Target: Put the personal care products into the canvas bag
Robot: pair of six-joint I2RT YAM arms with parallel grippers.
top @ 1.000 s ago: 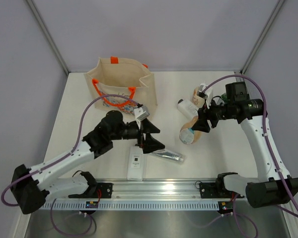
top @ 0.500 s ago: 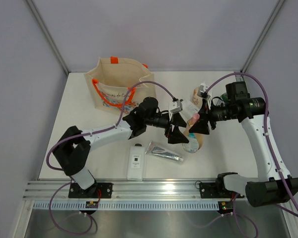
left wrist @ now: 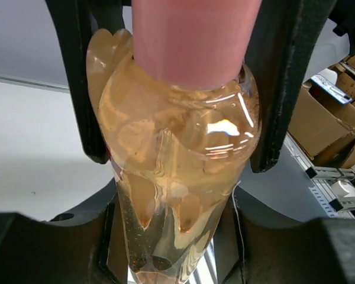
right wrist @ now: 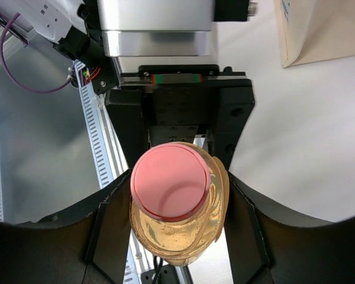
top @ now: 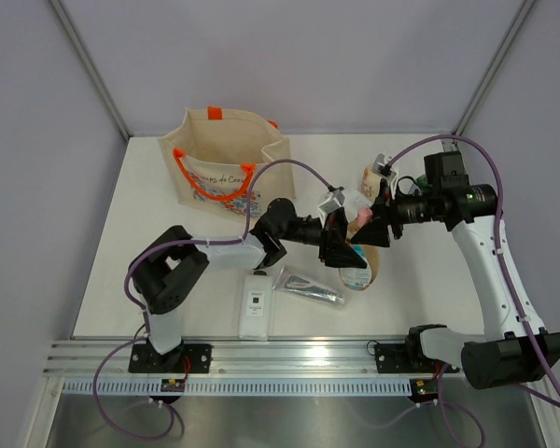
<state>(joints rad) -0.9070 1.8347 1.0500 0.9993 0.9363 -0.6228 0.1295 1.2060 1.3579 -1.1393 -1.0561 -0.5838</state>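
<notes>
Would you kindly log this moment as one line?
phase: handover | right hand: holding peach bottle | left hand: around bottle, grip unclear | canvas bag: upright

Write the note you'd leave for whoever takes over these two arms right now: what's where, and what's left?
Right gripper: jaws shut on the peach bottle near its pink cap.
Left gripper: jaws straddle the same bottle's base; closed or not, I cannot tell. Looks like a handover.
Canvas bag stands far left; nothing visibly in it.
On the table: large white bottle, silver tube, green item, beige bottle, small white bottle.
Left: bag all of them, peach bottle first.
</notes>
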